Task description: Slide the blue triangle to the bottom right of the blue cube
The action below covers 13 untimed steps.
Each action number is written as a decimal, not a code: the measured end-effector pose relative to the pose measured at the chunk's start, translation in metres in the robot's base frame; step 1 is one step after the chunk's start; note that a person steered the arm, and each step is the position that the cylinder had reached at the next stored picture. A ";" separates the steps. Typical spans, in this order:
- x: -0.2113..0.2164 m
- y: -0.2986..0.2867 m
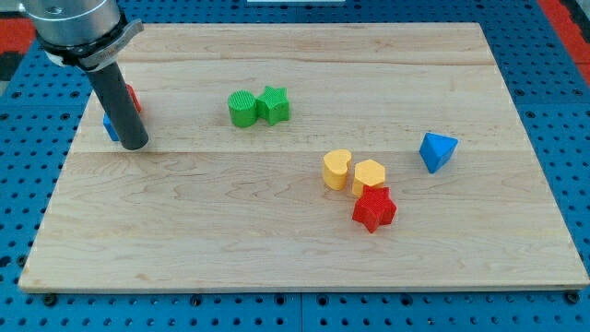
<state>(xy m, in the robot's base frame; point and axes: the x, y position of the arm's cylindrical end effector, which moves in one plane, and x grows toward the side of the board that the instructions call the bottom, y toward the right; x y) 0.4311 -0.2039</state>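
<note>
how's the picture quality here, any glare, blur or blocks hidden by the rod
Camera view: even, soft light, only faint shadows under the blocks, no glare on the pale wooden board. Focus is sharp on the blue triangle block and red star block. My tip and its dark rod cover most of a blue block and a red block, shapes unreadable.

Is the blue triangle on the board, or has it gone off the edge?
On: the blue triangle lies on the wooden board, inside its right edge.
</note>
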 end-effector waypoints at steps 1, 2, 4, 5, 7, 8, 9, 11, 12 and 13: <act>-0.005 0.032; -0.015 0.091; -0.029 0.213; -0.029 0.277; -0.025 0.436; 0.034 0.456; 0.041 0.418; 0.018 0.277; 0.003 0.282; -0.016 0.309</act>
<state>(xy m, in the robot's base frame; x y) 0.4148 0.1047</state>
